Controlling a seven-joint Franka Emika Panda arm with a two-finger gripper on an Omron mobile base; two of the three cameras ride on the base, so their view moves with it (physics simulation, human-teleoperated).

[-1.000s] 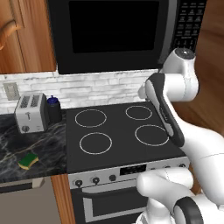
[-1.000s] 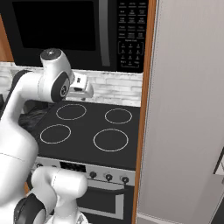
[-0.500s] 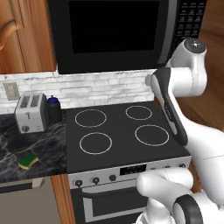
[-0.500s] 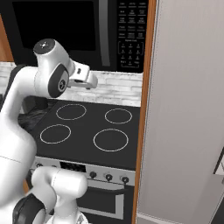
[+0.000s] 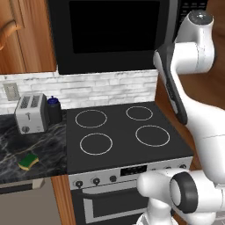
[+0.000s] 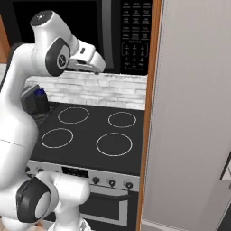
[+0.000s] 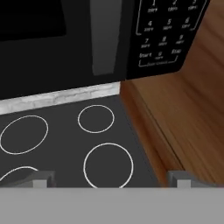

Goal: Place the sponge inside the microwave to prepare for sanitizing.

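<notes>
Microwave (image 5: 110,35) shut, mounted above stove (image 5: 123,132). Pincer (image 7: 111,181) raised near microwave handle (image 7: 105,35), jaws wide apart, holding nothing. Toaster (image 5: 30,113) left of stove on desk (image 5: 44,149). Sponge (image 5: 28,161) on desk, front-left of stove.

We see sponge (image 5: 28,161) on tabletop (image 5: 26,145) left of stove (image 5: 123,132); toaster (image 5: 30,113) behind it; microwave (image 5: 110,33) above stove.

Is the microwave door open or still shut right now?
Shut. The microwave door sits flush with its front, dark window and grey handle facing out, beside the keypad; no turntable is exposed.
</notes>
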